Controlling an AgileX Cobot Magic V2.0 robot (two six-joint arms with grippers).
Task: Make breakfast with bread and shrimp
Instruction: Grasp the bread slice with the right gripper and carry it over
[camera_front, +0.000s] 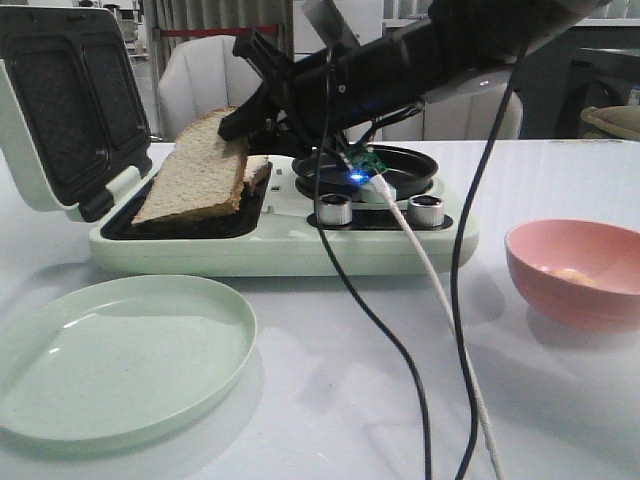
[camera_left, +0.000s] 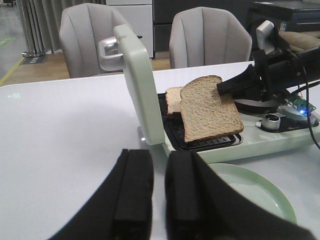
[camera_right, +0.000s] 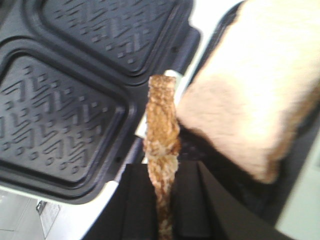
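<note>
One bread slice (camera_front: 200, 170) pinched edge-on in the right gripper (camera_right: 162, 200), half hiding another slice (camera_front: 258, 170)

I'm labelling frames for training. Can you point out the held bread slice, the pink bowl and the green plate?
held bread slice (camera_front: 200, 170), front view, middle of its tilted face.
pink bowl (camera_front: 560, 285), front view, outer wall.
green plate (camera_front: 110, 360), front view, bare inner surface.

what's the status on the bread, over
Right gripper shut on tilted beige bread slice, over open sandwich maker. Left gripper empty, shut. Second slice underneath. Nothing blocking.
</note>
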